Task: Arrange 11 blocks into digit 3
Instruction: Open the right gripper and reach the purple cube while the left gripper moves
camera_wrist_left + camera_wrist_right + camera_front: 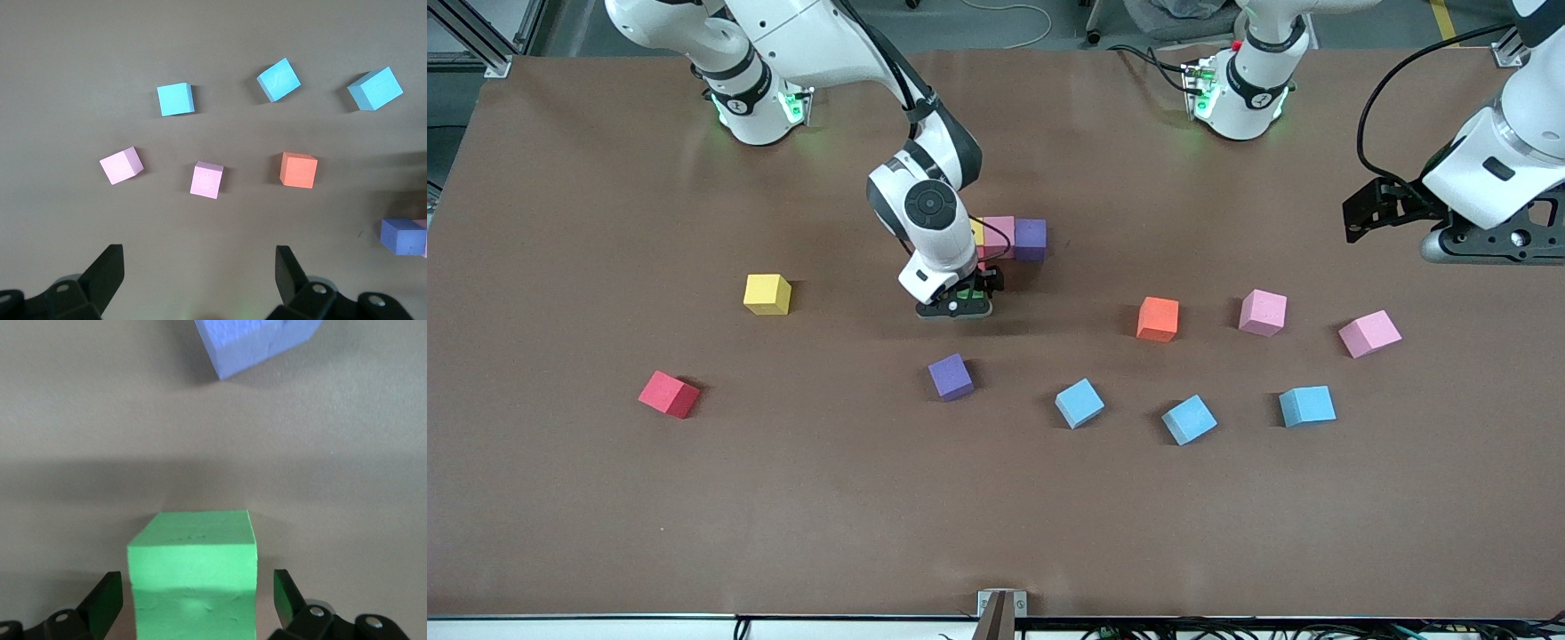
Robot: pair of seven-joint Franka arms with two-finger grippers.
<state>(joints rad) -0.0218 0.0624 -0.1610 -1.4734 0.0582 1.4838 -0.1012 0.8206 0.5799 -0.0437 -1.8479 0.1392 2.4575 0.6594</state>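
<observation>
A row of a yellow (pixel 976 233), a pink (pixel 999 236) and a purple block (pixel 1030 238) lies mid-table. My right gripper (pixel 963 300) (pixel 197 600) stands open around a green block (pixel 975 292) (pixel 192 580) that rests on the table just nearer the camera than the row's yellow end, with a gap at each finger. Loose blocks lie around: yellow (pixel 767 293), red (pixel 669 394), purple (pixel 951 376) (pixel 257 340), orange (pixel 1158 318) (pixel 298 169), two pink (pixel 1263 312) (pixel 1369 333) and three light blue (pixel 1080 403) (pixel 1189 420) (pixel 1307 405). My left gripper (pixel 200 257) waits open and empty, high over the left arm's end of the table.
The brown table (pixel 605 498) stretches wide around the blocks. Both arm bases (pixel 760 107) (pixel 1240 89) stand along the edge farthest from the camera. A small bracket (pixel 1001 609) sits at the middle of the nearest edge.
</observation>
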